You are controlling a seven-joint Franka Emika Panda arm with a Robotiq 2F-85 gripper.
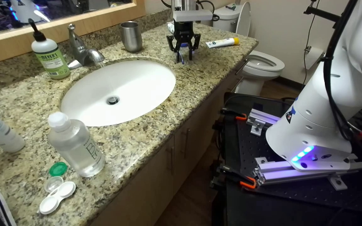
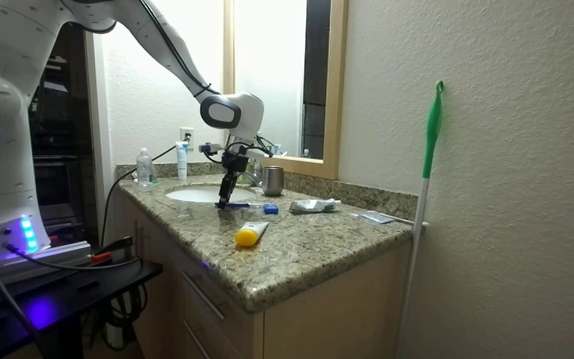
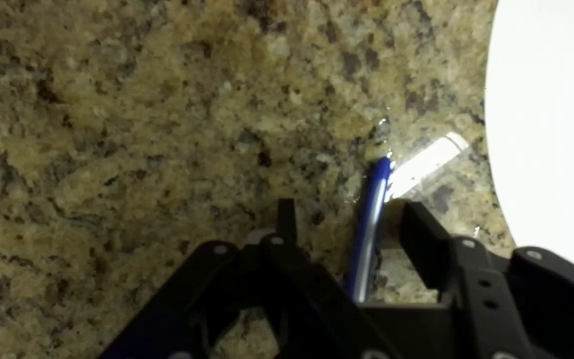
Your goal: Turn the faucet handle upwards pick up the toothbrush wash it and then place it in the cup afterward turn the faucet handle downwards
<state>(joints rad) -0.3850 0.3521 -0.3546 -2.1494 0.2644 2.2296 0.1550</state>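
two fingers (image 3: 421, 244) of the gripper (image 3: 349, 227) stand apart, toothbrush (image 3: 366, 234) btwn on the counter (image 3: 117, 124), its long axis running thru the gap, so closing shd pinch it crosswise. sink (image 3: 551, 124) edge is just beside, prob w/ room to lift over; cup (image 1: 131, 37) stands farther off, faucet handle (image 1: 73, 34) past it.

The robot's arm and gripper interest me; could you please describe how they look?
The arm is white and rounded, with a dark-rimmed oval panel, black cables strapped alongside and a glowing blue light strip. The gripper is black, with two jointed fingers and small silvery pins.
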